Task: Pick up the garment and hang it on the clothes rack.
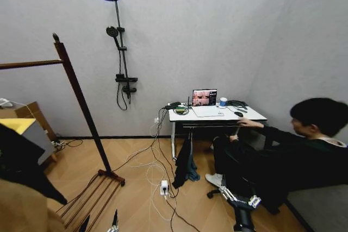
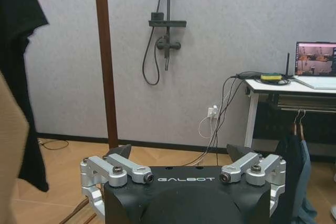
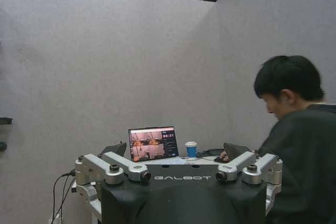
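Note:
The clothes rack (image 1: 81,99) stands at the left, a dark reddish-brown upright with a finial, a horizontal bar (image 1: 27,64) and a slatted base. The black garment (image 1: 19,158) hangs limp at the far left, its top out of view, beside a tan coat (image 1: 22,207). In the left wrist view the garment (image 2: 21,77) is beside the rack upright (image 2: 105,61). My left gripper (image 2: 178,153) is open and empty, some way short of the rack. My right gripper (image 1: 239,196) sits low at the right, also open and empty (image 3: 176,150).
A person (image 1: 293,156) sits at a white desk (image 1: 217,115) with a laptop and a cup. A dark garment (image 1: 185,164) hangs under the desk. Cables and a power strip (image 1: 164,187) lie on the wooden floor. A shower fitting (image 1: 122,52) is on the wall.

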Tool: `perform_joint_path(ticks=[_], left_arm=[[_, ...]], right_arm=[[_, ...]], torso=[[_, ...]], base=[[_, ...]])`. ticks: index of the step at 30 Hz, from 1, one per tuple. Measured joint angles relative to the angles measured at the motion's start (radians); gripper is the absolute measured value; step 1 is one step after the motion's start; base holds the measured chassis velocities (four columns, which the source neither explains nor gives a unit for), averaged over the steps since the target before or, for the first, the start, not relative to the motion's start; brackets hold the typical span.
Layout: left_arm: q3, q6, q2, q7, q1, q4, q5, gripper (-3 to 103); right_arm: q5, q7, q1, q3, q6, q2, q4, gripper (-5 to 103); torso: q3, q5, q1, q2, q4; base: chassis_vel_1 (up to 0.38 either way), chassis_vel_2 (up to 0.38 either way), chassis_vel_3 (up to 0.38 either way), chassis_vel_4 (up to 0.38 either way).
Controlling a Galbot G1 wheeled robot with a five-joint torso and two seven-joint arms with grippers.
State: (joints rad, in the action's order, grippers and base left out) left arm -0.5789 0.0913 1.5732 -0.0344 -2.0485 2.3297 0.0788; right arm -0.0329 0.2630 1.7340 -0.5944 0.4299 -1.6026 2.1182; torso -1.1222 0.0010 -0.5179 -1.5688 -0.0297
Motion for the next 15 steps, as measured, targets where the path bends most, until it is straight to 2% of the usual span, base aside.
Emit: perform_joint_path(ticks=[2,4,5,7,8,11,15], left_arm=[[-0.001,0.000,0.000,0.000,0.000,0.000,0.000,100],[-0.001,0.000,0.000,-0.001,0.000,0.000,0.000,100],[0.000,0.000,0.000,0.000,0.000,0.000,0.000,100],[0.000,0.000,0.000,0.000,0.000,0.000,0.000,100],[0.000,0.000,0.000,0.000,0.000,0.000,0.000,100],[0.000,0.000,0.000,0.000,0.000,0.000,0.000,100],[0.000,0.000,0.000,0.000,0.000,0.000,0.000,100]], right_arm=[[0.001,0.001,0.001,0.001,0.007,-0.001,-0.003,100],[0.001,0.002,0.001,0.000,0.009,-0.002,-0.005,100],[0.002,0.003,0.003,-0.001,0.011,-0.002,-0.006,100],[0.002,0.003,0.003,0.000,0.012,-0.003,-0.006,100],[0.003,0.003,0.002,0.000,0.014,-0.004,-0.008,100],[0.003,0.003,0.000,0.000,0.017,-0.005,-0.011,100],[0.003,0.004,-0.001,0.003,0.029,-0.005,-0.014,100]], torso=[[0.000,-0.0017,0.000,0.000,0.0006],[0.000,-0.0018,0.000,0.000,0.0002],[0.000,-0.0001,0.000,0.000,-0.0007],[0.000,-0.0002,0.000,0.000,-0.0002],[0.000,-0.0018,-0.001,0.000,-0.0001],[-0.001,-0.0004,-0.002,0.001,0.0004],[-0.001,-0.0010,-0.002,0.001,0.0002]], base=[[0.335,-0.138,-0.347,0.114],[0.321,0.001,-0.347,0.068],[0.268,0.030,-0.298,-0.061],[0.203,0.030,-0.298,-0.094],[0.215,0.118,-0.229,-0.094],[0.232,0.147,-0.187,-0.163],[0.309,0.245,-0.259,-0.249]])
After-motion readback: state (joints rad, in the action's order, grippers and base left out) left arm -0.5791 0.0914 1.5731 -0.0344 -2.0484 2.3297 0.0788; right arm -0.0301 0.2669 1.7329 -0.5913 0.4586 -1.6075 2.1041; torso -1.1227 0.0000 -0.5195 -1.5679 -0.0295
